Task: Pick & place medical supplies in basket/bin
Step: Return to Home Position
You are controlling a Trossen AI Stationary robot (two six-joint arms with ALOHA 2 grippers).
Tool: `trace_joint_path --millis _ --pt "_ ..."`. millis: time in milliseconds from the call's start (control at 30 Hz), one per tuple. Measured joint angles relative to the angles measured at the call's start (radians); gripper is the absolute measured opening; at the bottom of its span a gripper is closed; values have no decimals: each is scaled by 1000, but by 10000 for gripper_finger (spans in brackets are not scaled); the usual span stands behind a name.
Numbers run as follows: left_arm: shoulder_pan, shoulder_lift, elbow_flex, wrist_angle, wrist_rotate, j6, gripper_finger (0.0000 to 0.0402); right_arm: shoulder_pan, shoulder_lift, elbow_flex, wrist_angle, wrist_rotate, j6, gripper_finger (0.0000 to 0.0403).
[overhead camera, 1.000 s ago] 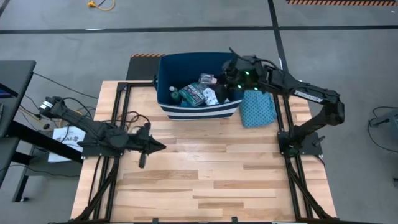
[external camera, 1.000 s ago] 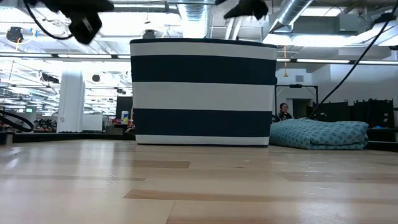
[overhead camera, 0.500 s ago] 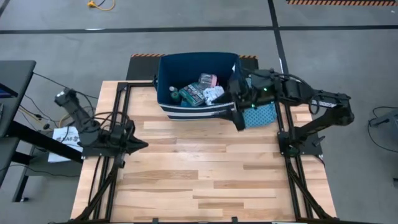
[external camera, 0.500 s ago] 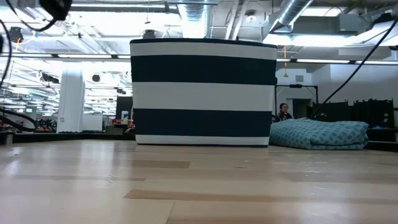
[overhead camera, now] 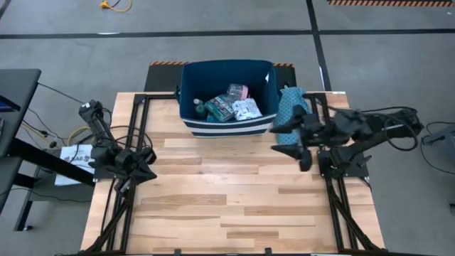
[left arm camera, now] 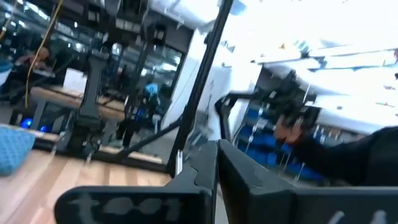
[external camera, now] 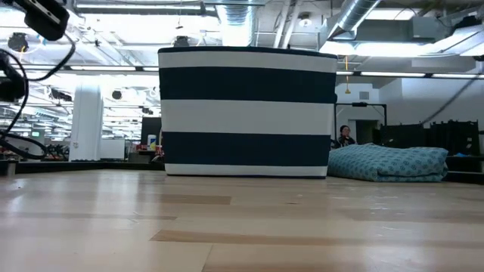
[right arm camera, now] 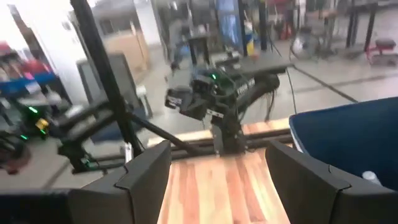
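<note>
Though the bin [overhead camera: 186,91] half-hides its supplies [overhead camera: 226,107], right hand [right arm camera: 218,149] is released, left hand [left arm camera: 216,150] clenched.

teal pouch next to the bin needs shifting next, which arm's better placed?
Right, probably. The right gripper is open and sits by the near end of the teal pouch, which lies beside the bin. The left gripper is shut, over at the left edge of the table, well away from the pouch.
</note>
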Motion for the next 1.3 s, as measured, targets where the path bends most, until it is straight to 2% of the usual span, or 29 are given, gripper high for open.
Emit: trace_joint_path --millis 33,200,333,500,567,767,900,1000,1300 --pt "10 -7 -14 24 13 3 0 0 -53 -67 45 -13 -1 255" --pt "76 -13 -42 37 48 -45 0 -44 -291 -374 240 -227 -29 255" --pt "144 11 -42 38 81 -73 0 -82 -442 -575 256 -263 29 255" --pt "254 39 -42 49 217 -151 0 -111 -626 -803 341 -384 21 255" --pt "298 67 -43 49 255 -203 0 -130 -713 -878 346 -389 24 255" --pt "393 256 -37 40 361 -374 0 -189 -971 -1085 354 -403 74 255" --pt "415 402 -1 93 416 -377 0 -222 -969 -1168 408 -446 100 255" --pt "422 478 3 155 466 -372 0 -240 -938 -1167 339 -445 106 255" --pt "422 504 3 176 493 -371 0 -268 -946 -1168 333 -411 70 255"
